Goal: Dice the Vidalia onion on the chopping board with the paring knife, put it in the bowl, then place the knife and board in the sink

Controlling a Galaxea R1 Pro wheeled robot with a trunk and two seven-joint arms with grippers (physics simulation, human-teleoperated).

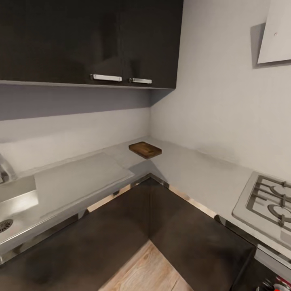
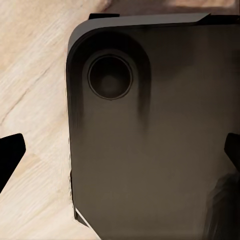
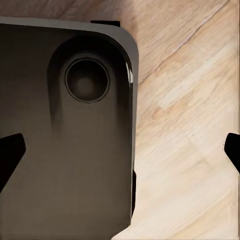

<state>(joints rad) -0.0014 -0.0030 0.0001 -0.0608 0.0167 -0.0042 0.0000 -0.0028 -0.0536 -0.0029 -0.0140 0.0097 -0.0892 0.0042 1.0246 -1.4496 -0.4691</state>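
Left wrist view: the left gripper [image 2: 120,152] has its black fingers [image 2: 10,152] wide apart, tips showing only at the 9 and 3 o'clock edges, nothing between them. It points straight down over a dark grey rounded-corner panel of the robot's base [image 2: 150,165] with a round recess; pale wood-plank floor [image 2: 35,90] lies beside it.

Right wrist view: the right gripper [image 3: 120,152] is the same, fingers [image 3: 10,155] wide and holding nothing, aimed down at the matching dark base panel [image 3: 60,165] and floor [image 3: 190,125].

Head view, left to right:
- 9 o'clock edge: rectangular stainless-steel sink [image 1: 16,198], basin corner and round drain visible, base of the chrome tap [image 1: 5,169] just behind it.
- Beside it, a flat drainer panel on the glossy grey L-shaped counter [image 1: 190,165], over dark grey cabinet fronts [image 1: 133,226].
- Centre, in the far corner: rectangular dark-brown wooden chopping board [image 1: 145,149], lying flat, well apart from the sink.
- 12 o'clock: dark wall cabinets [image 1: 89,40] with two metal bar handles.
- 4 o'clock: steel gas hob [image 1: 268,204] with grey grates; a white hood [image 1: 277,32] at 1 o'clock.
- Walls plain pale grey.
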